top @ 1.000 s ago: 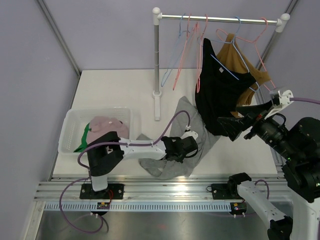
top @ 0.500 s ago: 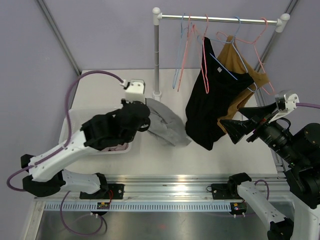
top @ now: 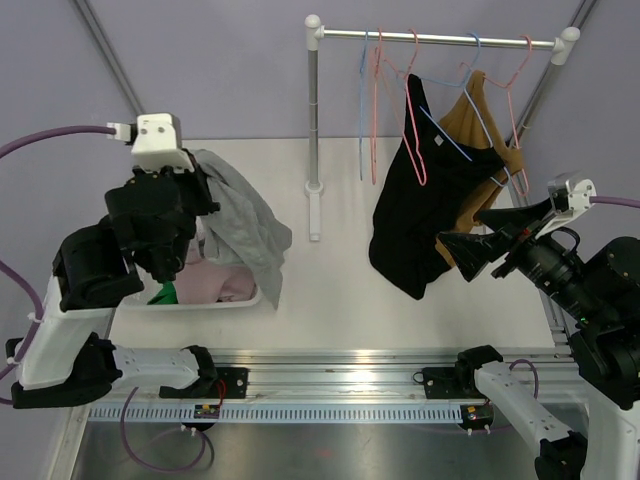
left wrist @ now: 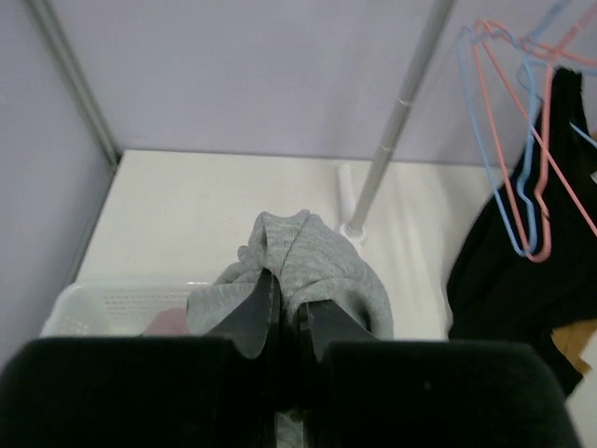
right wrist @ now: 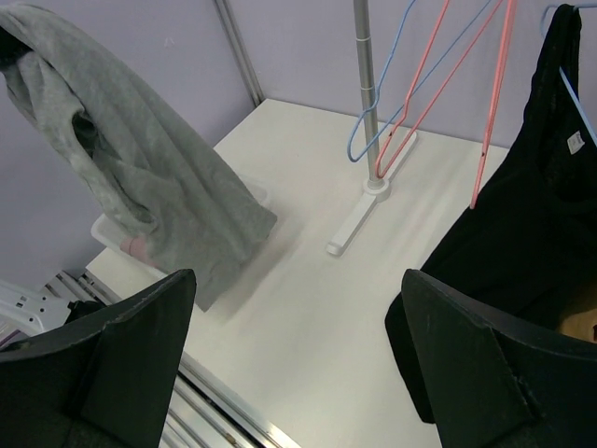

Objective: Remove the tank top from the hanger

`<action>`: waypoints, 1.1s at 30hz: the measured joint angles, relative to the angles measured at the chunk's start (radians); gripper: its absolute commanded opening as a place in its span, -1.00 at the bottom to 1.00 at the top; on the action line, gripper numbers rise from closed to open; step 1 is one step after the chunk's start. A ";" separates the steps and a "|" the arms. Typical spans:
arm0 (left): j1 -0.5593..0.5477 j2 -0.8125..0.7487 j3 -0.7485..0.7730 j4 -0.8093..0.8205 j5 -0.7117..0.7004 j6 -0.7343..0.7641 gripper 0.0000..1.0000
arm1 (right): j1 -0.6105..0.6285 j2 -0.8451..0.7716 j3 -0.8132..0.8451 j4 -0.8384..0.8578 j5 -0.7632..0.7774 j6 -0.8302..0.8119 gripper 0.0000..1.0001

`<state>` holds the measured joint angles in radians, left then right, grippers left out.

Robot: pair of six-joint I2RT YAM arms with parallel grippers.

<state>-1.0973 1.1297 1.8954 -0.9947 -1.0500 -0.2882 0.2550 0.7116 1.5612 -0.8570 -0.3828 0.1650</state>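
Note:
My left gripper [left wrist: 287, 303] is shut on a grey tank top [top: 245, 225] and holds it high, so it hangs over the right end of the white basket [top: 205, 303]. The grey top is off any hanger and also shows in the right wrist view [right wrist: 140, 187]. A black tank top [top: 430, 200] hangs on a blue hanger [top: 470, 125] from the rail, with a brown tank top [top: 490, 125] behind it. My right gripper [top: 485, 240] is open and empty, just right of the black top's lower part [right wrist: 522, 233].
The clothes rack has a white post [top: 313, 110] on a foot at the table's middle and a metal rail [top: 440, 38] across the back. Empty pink and blue hangers [top: 375, 90] hang near the post. The basket holds pink and green clothes [top: 215, 285].
My left arm has carried the grey tank top from the table's front middle, up and to the left, to above the basket. The black top swung slightly; the right gripper barely moved.

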 measured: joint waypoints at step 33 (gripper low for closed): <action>1.324 0.446 -0.702 0.121 0.765 -0.103 -1.00 | 0.000 0.068 -0.183 0.091 0.010 0.052 0.99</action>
<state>0.2264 1.5761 1.1931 -0.8734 -0.2852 -0.3916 0.2550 0.7799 1.3777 -0.7658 -0.3733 0.2173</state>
